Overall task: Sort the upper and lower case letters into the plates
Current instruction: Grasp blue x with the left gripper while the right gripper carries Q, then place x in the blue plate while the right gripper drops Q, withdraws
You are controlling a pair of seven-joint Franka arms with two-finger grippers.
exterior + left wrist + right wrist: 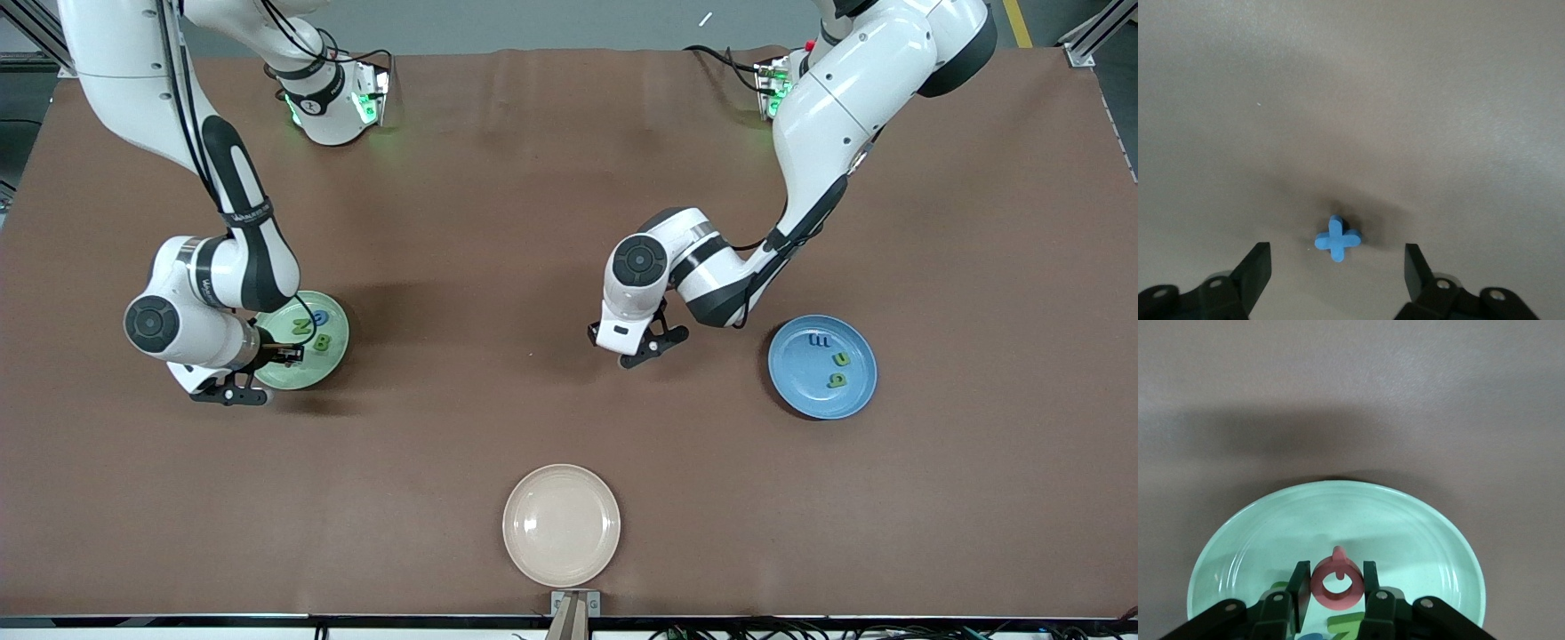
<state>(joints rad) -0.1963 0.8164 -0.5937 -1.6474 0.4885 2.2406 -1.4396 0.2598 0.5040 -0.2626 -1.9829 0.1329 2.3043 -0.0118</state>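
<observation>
Left end effector (1335, 267), spread, hovers over a blue letter (1337, 239) on the surface; closing off-centre could flick it. Right end effector (1336, 587) pinches a pink letter (1335, 581) above the green plate (1258, 533); an early release might bounce it out.

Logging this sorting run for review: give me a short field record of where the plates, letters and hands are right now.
green plate: holds green letters and a blue one
blue plate: holds three letters
beige plate: nearest the front camera
right hand: over green plate, shut on pink letter
left hand: open, over blue cross-shaped letter on table
</observation>
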